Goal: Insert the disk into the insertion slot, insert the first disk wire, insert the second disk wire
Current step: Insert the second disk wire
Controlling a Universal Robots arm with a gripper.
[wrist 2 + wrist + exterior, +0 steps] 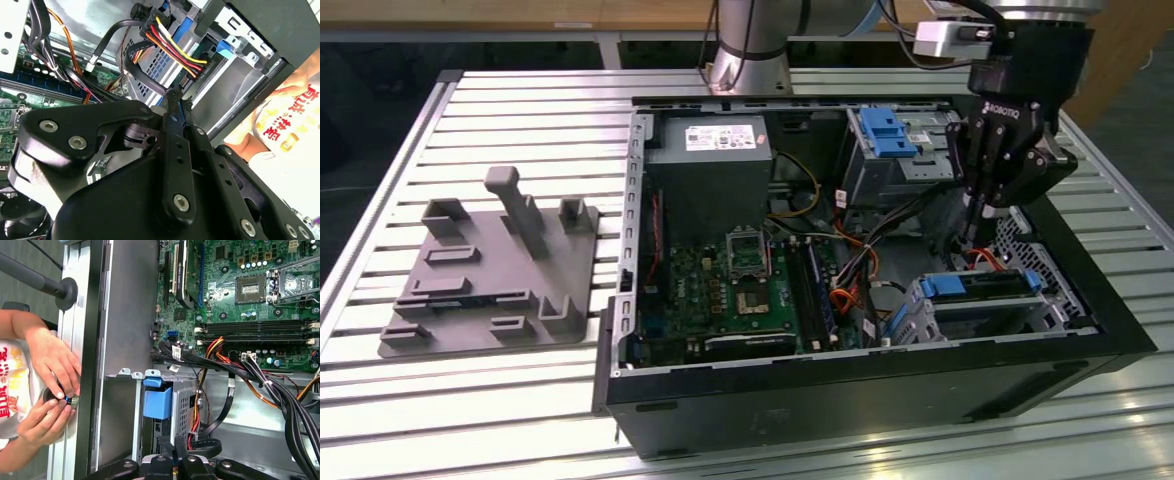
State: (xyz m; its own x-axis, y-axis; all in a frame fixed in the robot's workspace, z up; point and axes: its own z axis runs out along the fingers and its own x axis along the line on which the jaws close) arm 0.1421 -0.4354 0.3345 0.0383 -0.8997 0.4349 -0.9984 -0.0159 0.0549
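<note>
Much of the disk (983, 287) is hidden. In the exterior view just its blue carrier end and a strip of its top show above the walls of the insertion slot (1047, 312). That slot is the bare metal cage in the corner of the computer case (854, 405), toward the exterior view's right, and the disk sits inside it. In the first wrist view the blue handle end stands at the cage mouth, and the drive body behind it cannot be seen.

The pincer (974, 233) hangs just above the cage, over the disk's far end. Its fingers (172, 145) are pressed together into a narrow point. In the second wrist view a black flat cable (137, 70) curves right up to the tips. The fingers cover that spot, so whether the cable's end is pinched between them cannot be made out. A bundle of red, yellow, orange and black wires (172, 47) ends close beyond the tips, and where it plugs in is hard to tell.

A person's hands (52, 367) work at the outer side of the case in the first wrist view. They are cut off by the picture's edge and are fingering a small round thing too small to identify. A grey fixture plate (467, 290) lies on the slatted surface (520, 410), close beside the case.
</note>
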